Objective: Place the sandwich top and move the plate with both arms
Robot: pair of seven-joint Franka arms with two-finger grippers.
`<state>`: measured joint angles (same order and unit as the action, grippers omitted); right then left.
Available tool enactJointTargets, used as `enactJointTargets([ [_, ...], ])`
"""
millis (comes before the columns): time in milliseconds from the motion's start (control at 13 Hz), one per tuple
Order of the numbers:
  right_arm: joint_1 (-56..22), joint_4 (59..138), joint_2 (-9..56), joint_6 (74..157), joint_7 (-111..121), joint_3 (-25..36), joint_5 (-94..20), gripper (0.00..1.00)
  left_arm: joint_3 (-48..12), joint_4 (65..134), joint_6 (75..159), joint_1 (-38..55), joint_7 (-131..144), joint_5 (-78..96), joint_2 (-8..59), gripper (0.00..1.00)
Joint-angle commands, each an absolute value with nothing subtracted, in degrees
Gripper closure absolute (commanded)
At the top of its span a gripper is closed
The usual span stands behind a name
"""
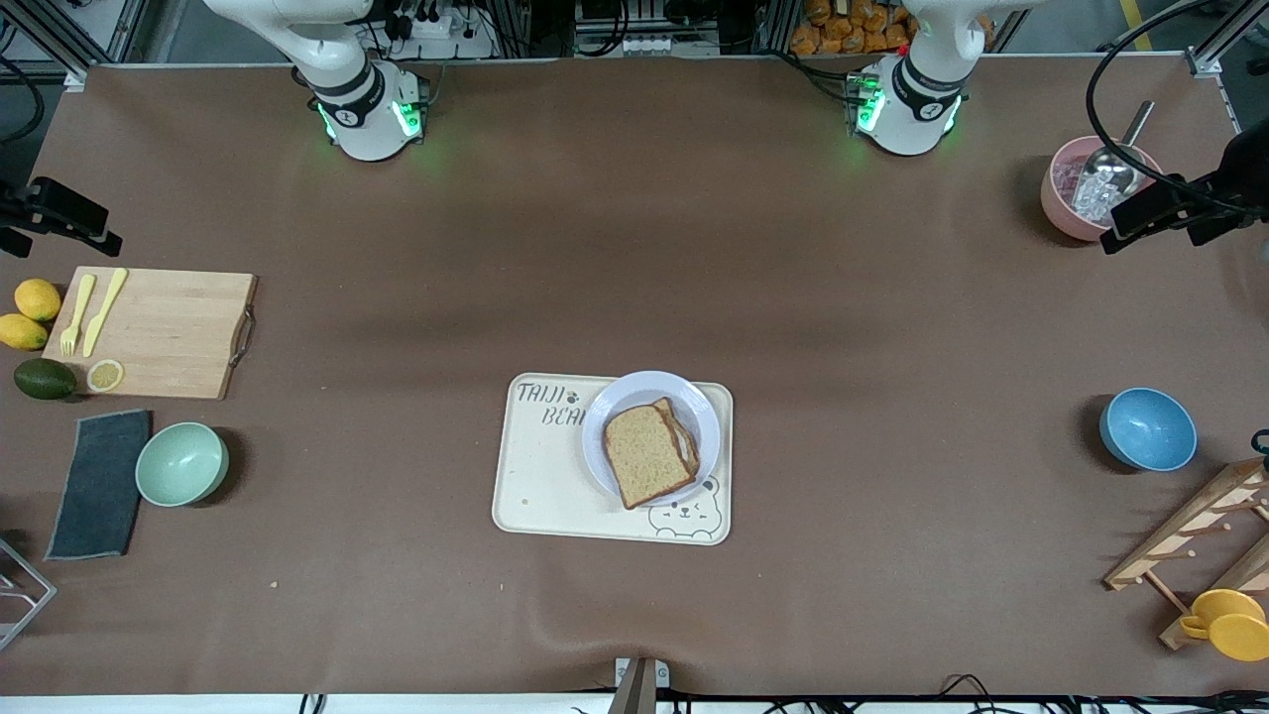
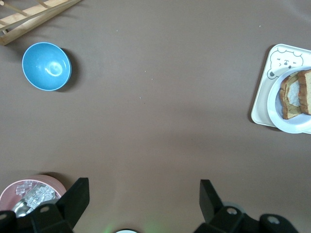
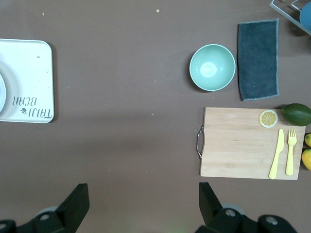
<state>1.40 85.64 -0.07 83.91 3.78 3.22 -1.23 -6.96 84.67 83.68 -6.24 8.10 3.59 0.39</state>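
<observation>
Front view: sandwich top [image 1: 648, 453] on plate [image 1: 607, 451], plate on bear tray [image 1: 535, 476]. Left gripper [image 2: 143, 199], right gripper [image 3: 142, 199] both spread wide, high over bare table.

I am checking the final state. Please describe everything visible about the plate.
The plate is small, round, pale lavender-white, with a raised rim and a smooth, glossy look. It sits flat on the cream tray, toward the left arm's end of it. The sandwich top lies on a lower slice on it. No gripper touches it.

Mid-frame on the tabletop [image 1: 634, 248], the sandwich top [image 1: 648, 452] lies on the plate [image 1: 644, 389], which sits on the tray [image 1: 535, 486]; bowls [image 1: 182, 463] at frame edges.
</observation>
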Motion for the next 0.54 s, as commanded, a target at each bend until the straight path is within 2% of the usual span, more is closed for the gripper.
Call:
enactJointTargets([
  [0, 1.67, 84.55, 0.44, 83.58, 4.04, 2.99, -1.32, 0.00, -7.29, 84.11, 82.71, -5.80, 7.47, 1.76, 0.44, 0.00],
  [460, 1.67, 84.55, 0.44, 83.67, 4.04, 2.99, -1.32, 0.00, -8.52, 84.29, 82.53, -5.27, 4.48, 0.00, 0.44, 0.00],
])
